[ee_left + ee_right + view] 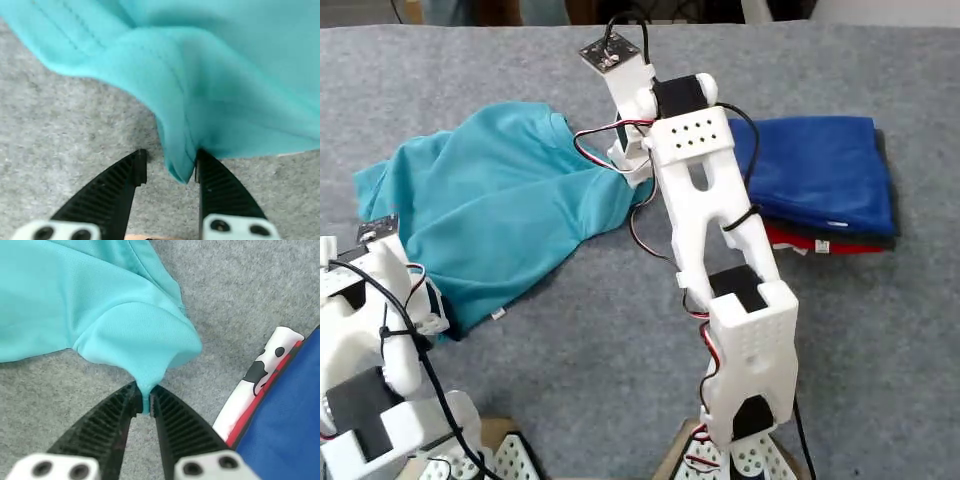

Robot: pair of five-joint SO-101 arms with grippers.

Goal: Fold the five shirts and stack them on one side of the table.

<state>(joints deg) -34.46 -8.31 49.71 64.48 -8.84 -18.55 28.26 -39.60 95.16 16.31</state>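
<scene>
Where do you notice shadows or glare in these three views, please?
High view: soft, even light, no glare on the white arm, a faint shadow along the teal shirt edge. Left wrist view: a soft shadow on the table under the shirt's fold, by the open left end effector. Right wrist view: a dim shadow beneath the cloth pinched by the right end effector.

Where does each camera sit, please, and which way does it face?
High view: above the table, looking down on left arm, right arm, teal shirt, folded stack.
Left wrist view: on that wrist, facing the shirt's edge past the open left gripper.
Right wrist view: on that wrist; right gripper pinches the shirt beside the stack.
All share the shirt.
</scene>
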